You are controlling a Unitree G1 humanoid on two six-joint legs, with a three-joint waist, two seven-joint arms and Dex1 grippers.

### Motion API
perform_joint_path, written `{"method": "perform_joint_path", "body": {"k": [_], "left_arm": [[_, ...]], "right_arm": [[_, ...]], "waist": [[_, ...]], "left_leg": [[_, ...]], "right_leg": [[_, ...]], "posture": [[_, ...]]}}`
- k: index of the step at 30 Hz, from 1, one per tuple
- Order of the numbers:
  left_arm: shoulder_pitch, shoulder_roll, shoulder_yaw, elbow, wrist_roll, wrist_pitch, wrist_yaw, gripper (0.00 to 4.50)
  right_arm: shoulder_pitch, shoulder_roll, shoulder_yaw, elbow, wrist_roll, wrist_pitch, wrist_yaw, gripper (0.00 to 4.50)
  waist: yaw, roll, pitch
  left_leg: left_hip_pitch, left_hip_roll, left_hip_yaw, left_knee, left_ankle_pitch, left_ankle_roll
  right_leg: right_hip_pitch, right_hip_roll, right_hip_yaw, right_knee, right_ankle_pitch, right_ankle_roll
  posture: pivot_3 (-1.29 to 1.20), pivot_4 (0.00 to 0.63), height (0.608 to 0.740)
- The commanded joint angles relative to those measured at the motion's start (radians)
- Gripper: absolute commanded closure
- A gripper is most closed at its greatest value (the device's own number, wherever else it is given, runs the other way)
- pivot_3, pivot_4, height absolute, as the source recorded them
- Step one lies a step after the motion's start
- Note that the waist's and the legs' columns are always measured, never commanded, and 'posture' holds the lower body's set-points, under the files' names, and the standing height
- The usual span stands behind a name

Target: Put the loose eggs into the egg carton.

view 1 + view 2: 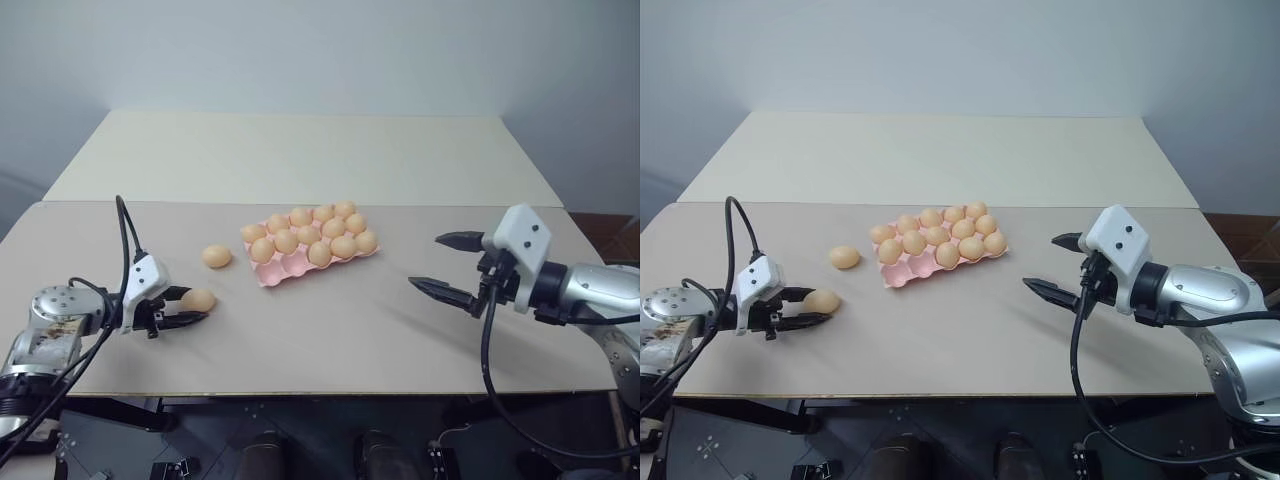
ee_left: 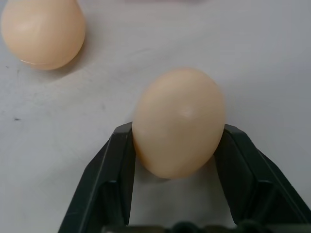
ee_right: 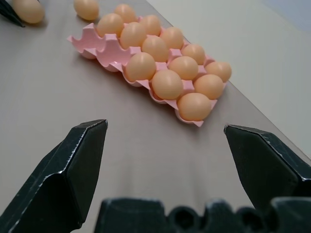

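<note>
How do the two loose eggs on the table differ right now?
The nearer loose egg sits between the left hand's fingers, which press its sides; the farther loose egg lies free, with nothing touching it. The farther one lies closer to the egg carton; the nearer one sits closer to the table's front edge. Both rest on the table and share the same pale orange colour and oval shape.

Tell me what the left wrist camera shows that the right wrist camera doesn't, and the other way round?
Left wrist: the left gripper closed on the sides of one loose egg. Right wrist: the open right gripper and the pink egg carton, some cups empty. Both: that egg and a second loose egg on the table.
</note>
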Motion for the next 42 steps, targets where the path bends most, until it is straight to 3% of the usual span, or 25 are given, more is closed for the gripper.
{"method": "perform_joint_path", "body": {"k": [1, 5, 9, 17, 25, 26, 31, 37, 42], "left_arm": [[0.017, 0.046, 0.067, -0.092, -0.088, 0.053, -0.062, 1.9], [-0.019, 0.032, 0.103, -0.233, -0.196, 0.211, -0.028, 1.9], [-0.114, -0.036, 0.037, -0.315, -0.2, 0.3, 0.051, 1.9], [-0.307, -0.225, -0.157, -0.251, -0.044, 0.322, 0.216, 1.9], [-0.402, -0.335, -0.227, -0.14, 0.082, 0.359, 0.372, 1.9], [-0.403, -0.34, -0.223, -0.138, 0.08, 0.352, 0.371, 1.52], [-0.382, -0.32, -0.16, -0.193, 0.013, 0.365, 0.33, 0.13], [-0.304, -0.189, -0.009, -0.329, -0.125, 0.427, 0.23, 0.06], [-0.179, -0.041, 0.189, -0.414, -0.261, 0.427, 0.109, 0.06]], "right_arm": [[0.005, -0.014, -0.048, -0.045, 0.031, 0.012, -0.009, 0.0], [0.004, -0.016, -0.052, -0.051, 0.044, 0.019, -0.019, 0.0], [0.014, -0.027, -0.059, -0.053, 0.049, 0.015, -0.009, 0.0], [0.005, -0.038, -0.056, -0.059, 0.06, 0.013, -0.015, 0.0], [0.034, -0.039, -0.093, -0.098, 0.084, 0.031, -0.049, 0.0], [0.036, -0.038, -0.097, -0.102, 0.088, 0.034, -0.055, 0.0], [0.045, -0.035, -0.108, -0.114, 0.098, 0.044, -0.074, 0.0], [0.047, -0.04, -0.121, -0.118, 0.119, 0.046, -0.081, 0.0], [0.047, -0.053, -0.109, -0.092, 0.119, 0.022, -0.049, 0.0]], "waist": [[-0.003, 0.0, 0.0], [-0.001, 0.0, 0.0], [0.008, 0.0, 0.0], [0.001, 0.0, 0.0], [-0.002, -0.001, 0.0], [-0.001, -0.001, 0.0], [0.001, -0.001, 0.0], [-0.01, 0.0, 0.0], [-0.011, 0.0, 0.0]], "left_leg": [[0.0, 0.0, 0.0, 0.0, 0.0, 0.0], [0.0, 0.0, -0.004, 0.0, 0.0, 0.0], [0.0, -0.001, -0.007, 0.002, 0.0, 0.0], [-0.001, -0.002, -0.007, 0.002, 0.0, 0.0], [-0.001, -0.002, -0.007, 0.002, 0.0, 0.001], [-0.001, -0.002, -0.007, 0.002, 0.0, 0.001], [-0.002, -0.003, -0.008, 0.002, 0.001, 0.001], [-0.001, -0.002, -0.008, 0.002, 0.0, 0.001], [-0.001, -0.002, -0.008, 0.002, 0.001, 0.001]], "right_leg": [[0.0, 0.0, 0.0, 0.0, 0.0, 0.0], [0.0, 0.0, 0.001, 0.0, 0.0, 0.0], [0.002, -0.001, 0.0, 0.0, 0.001, 0.002], [0.002, 0.0, 0.001, -0.001, 0.002, 0.003], [0.001, 0.0, 0.001, -0.001, 0.002, 0.003], [0.001, 0.0, 0.002, -0.001, 0.002, 0.003], [0.001, 0.0, 0.001, -0.001, 0.002, 0.003], [0.001, 0.0, 0.002, -0.001, 0.002, 0.003], [0.001, 0.0, 0.002, -0.001, 0.002, 0.004]], "posture": [[0.0, 0.15, 0.74], [0.0, 0.15, 0.74], [0.0, 0.15, 0.74], [0.0, 0.15, 0.74], [0.0, 0.15, 0.74], [0.0, 0.15, 0.74], [0.0, 0.15, 0.74], [0.0, 0.15, 0.74], [0.0, 0.15, 0.74]]}}
